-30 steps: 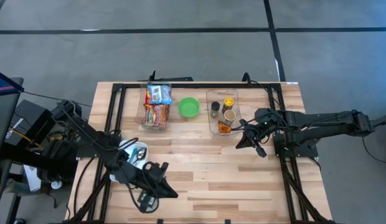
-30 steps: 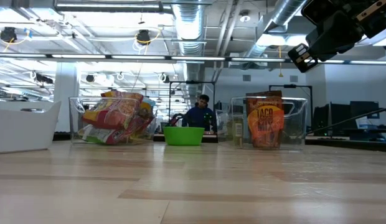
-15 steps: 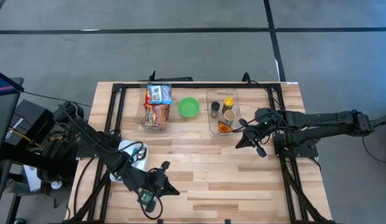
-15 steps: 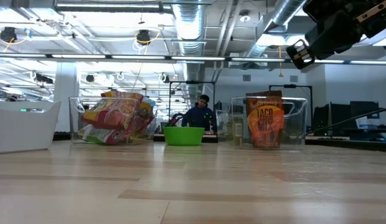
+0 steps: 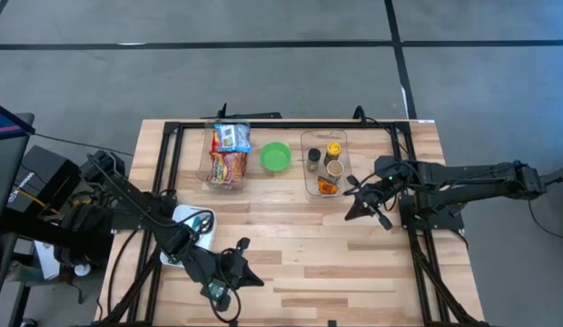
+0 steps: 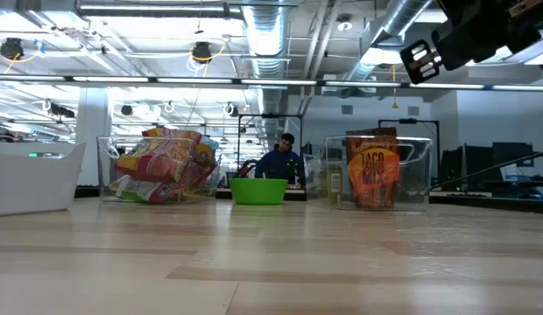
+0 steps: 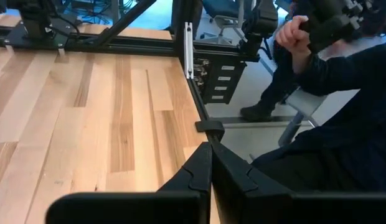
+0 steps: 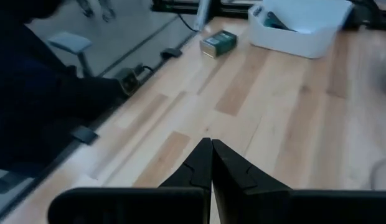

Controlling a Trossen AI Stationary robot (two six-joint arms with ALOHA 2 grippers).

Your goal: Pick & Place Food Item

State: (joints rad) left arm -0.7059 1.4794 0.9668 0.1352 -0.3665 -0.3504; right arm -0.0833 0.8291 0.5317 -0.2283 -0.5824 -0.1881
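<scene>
Wood, clear plastic and glossy wrappers

The table [image 5: 291, 245] is pale butcher-block wood, smooth with a soft sheen, framed by matt black metal rails [image 5: 281, 124]. Two bins [image 6: 378, 171] are clear glossy plastic; the snack bags [image 6: 162, 164] look shiny and crinkled; the green bowl [image 5: 276, 157] is smooth plastic.

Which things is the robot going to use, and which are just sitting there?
For the job:
snack packets
green bowl
bin of jars
left gripper, shut
right gripper, shut

Just there:
white bin
small green box
</scene>
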